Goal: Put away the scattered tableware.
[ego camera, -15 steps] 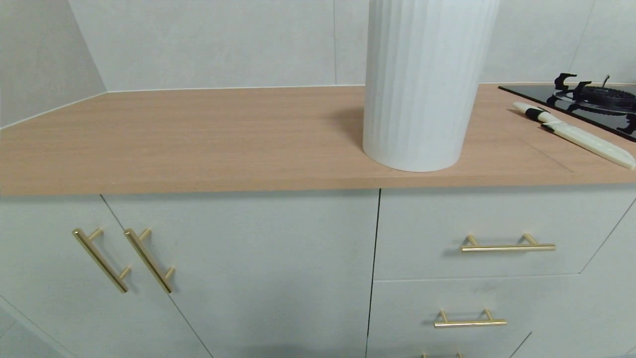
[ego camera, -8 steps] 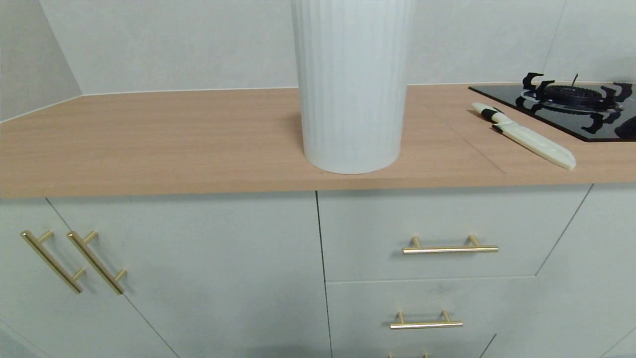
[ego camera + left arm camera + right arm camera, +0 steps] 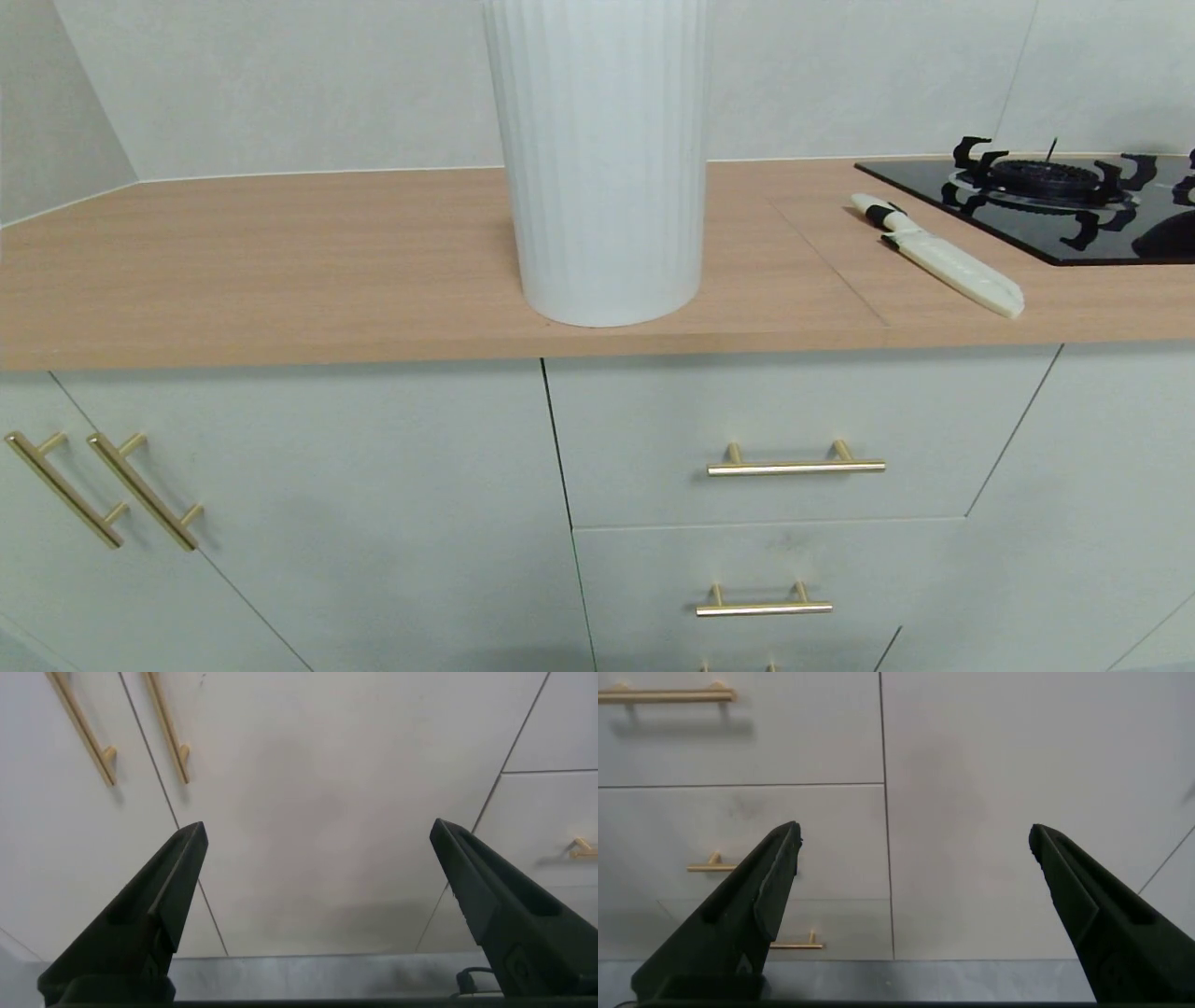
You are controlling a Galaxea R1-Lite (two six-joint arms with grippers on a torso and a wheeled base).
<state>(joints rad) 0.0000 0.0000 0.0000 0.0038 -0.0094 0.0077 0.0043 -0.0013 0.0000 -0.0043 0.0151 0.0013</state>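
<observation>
A cream-bladed knife (image 3: 938, 253) with a black-banded handle lies on the wooden countertop (image 3: 280, 261) at the right, beside the hob. A tall white ribbed container (image 3: 602, 159) stands near the counter's front edge in the middle. My left gripper (image 3: 313, 840) is open, low in front of the white cabinet doors. My right gripper (image 3: 910, 840) is open too, facing the drawer fronts, nothing between its fingers.
A black glass hob (image 3: 1046, 210) with a burner grate sits at the far right of the counter. Below are cabinet doors with gold handles (image 3: 140, 490) on the left and drawers with gold handles (image 3: 795, 464) on the right. The wall closes the counter's back.
The head camera has panned right: the container, the knife and the cabinet handles all shifted left in the picture, and more of the hob shows.
</observation>
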